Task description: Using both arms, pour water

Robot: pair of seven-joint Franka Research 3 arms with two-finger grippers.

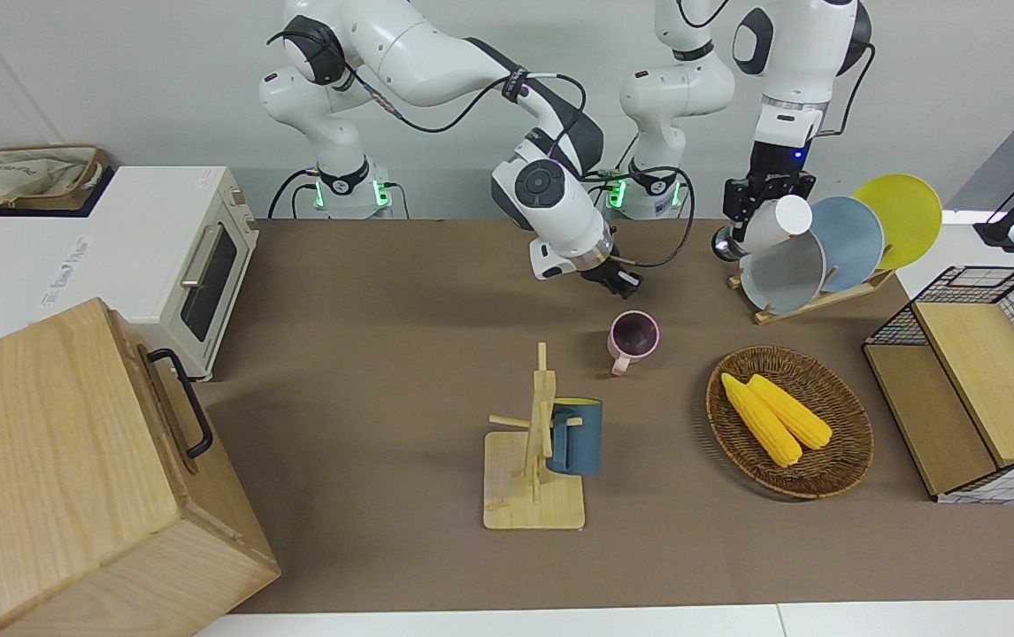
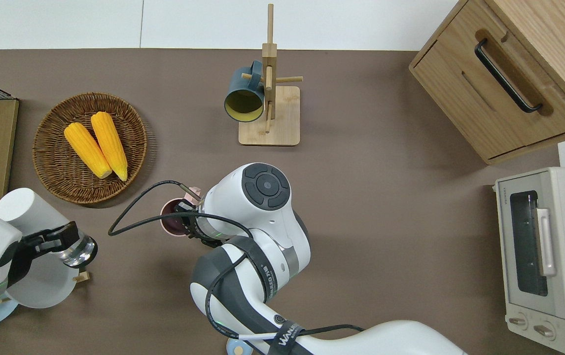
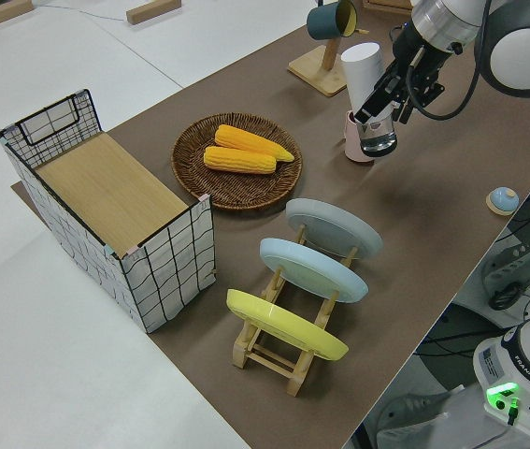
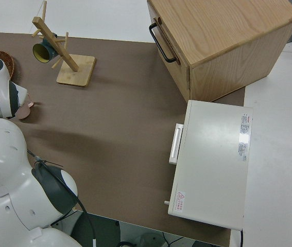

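Now the left gripper [image 1: 759, 217] is holding a white bottle [image 1: 772, 225] (tipped on its side) over the plate rack [image 2: 81, 277]. The right gripper [image 1: 622, 281] hangs by the pink mug [image 1: 633, 340] on the table [image 1: 383, 372]; I cannot tell if its jaws are apart.

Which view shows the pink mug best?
The front view: the pink mug stands fully visible on the table, opening and handle clear. Overhead, the right arm covers most of it; the left side view hides it partly behind the held bottle.
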